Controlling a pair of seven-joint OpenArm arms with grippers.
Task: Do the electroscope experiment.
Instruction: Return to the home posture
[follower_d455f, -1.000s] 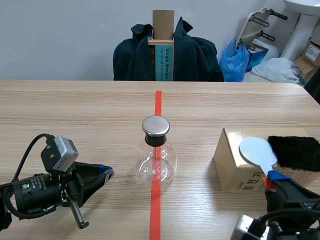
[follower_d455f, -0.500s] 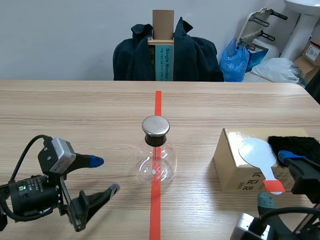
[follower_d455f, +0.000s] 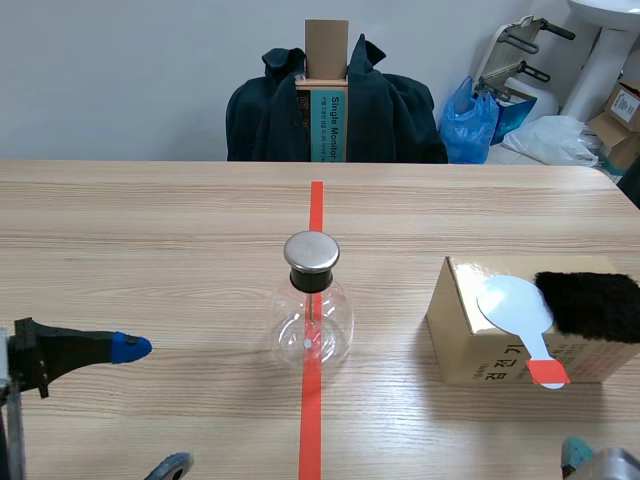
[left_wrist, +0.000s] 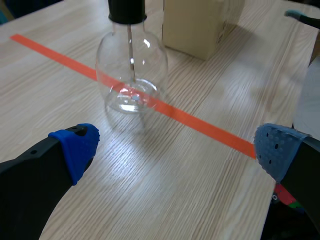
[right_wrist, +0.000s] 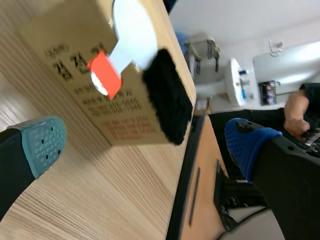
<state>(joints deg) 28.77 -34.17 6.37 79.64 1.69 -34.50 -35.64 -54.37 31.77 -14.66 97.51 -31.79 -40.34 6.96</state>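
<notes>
The glass flask (follower_d455f: 311, 328) stood on the orange tape line (follower_d455f: 316, 205) in the middle of the table (follower_d455f: 150, 230). It had a round metal cap (follower_d455f: 311, 252) on a black stopper, and a thin rod hung down inside the glass. The flask was just ahead of the left gripper (left_wrist: 175, 150), and nothing touched it. The left gripper was spread wide, with its blue pads (left_wrist: 77, 145) far apart, and it held nothing.

A white paddle (right_wrist: 131, 27) with a red end lay on top of a cardboard box (right_wrist: 75, 75). A black fuzzy cloth (right_wrist: 167, 95) lay on the box too, right beside the round part of the paddle. The box was ahead of the right gripper (right_wrist: 147, 142), closer to its green-padded finger, but not touching it. The right gripper was also spread wide, and it held nothing.

Far past both grippers, behind the table, a dark coat (follower_d455f: 385, 105) hung over a chair. A blue bag (follower_d455f: 470, 125) sat on the floor near it.
</notes>
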